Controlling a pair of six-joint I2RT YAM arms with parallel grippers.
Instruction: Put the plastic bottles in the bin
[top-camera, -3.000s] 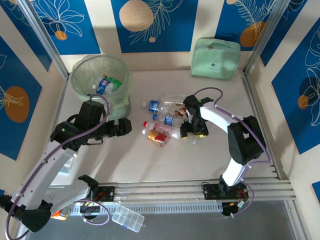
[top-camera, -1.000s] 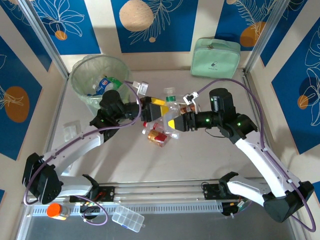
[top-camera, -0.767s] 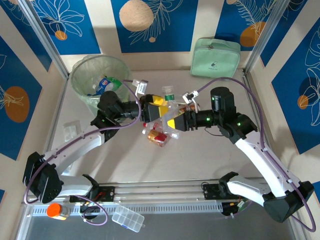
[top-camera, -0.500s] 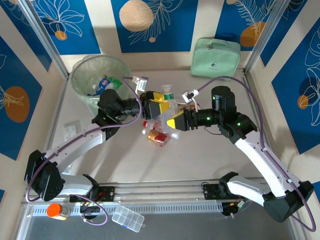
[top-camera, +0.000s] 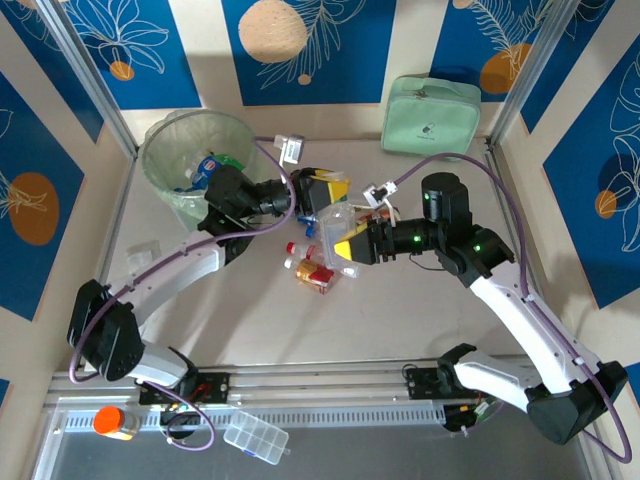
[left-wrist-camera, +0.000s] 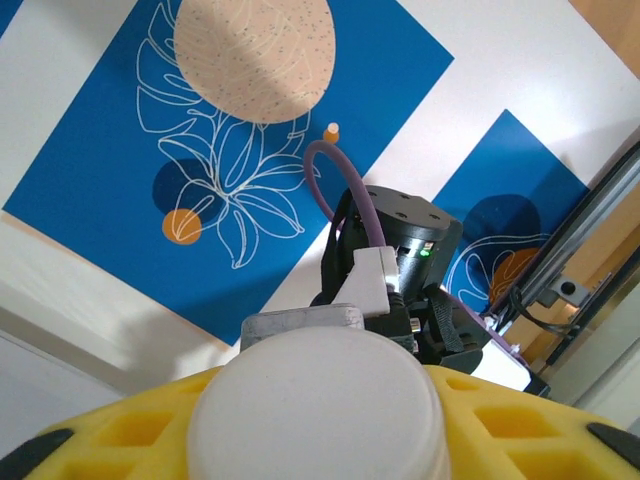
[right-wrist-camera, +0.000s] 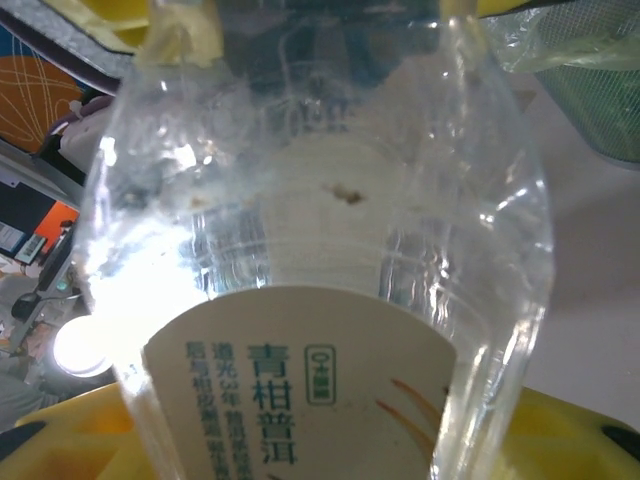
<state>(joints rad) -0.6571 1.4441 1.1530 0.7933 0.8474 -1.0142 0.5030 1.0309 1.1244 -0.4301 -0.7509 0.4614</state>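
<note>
A clear plastic bottle (top-camera: 335, 218) with a pale printed label (right-wrist-camera: 300, 390) hangs above the table middle, held between both arms. My right gripper (top-camera: 343, 246) is shut on its body, the yellow fingers (right-wrist-camera: 590, 435) flanking the label. My left gripper (top-camera: 322, 190) is shut on its white cap (left-wrist-camera: 315, 405), with yellow pads (left-wrist-camera: 520, 420) pressed on either side. The bin (top-camera: 165, 150), round with a pale green liner, stands at the back left with several bottles (top-camera: 210, 165) inside. More bottles (top-camera: 315, 270) lie on the table under the held one.
A mint-green zippered case (top-camera: 432, 115) leans on the back wall at the right. An orange-capped jar (top-camera: 110, 420) and a clear compartment box (top-camera: 255, 437) sit below the front rail. Metal frame posts (top-camera: 95, 95) border the bin's left side.
My left gripper went from wide open to shut on the bottle's cap, rising and moving toward the table middle. The right gripper closed on the bottle and rose well above the table.
</note>
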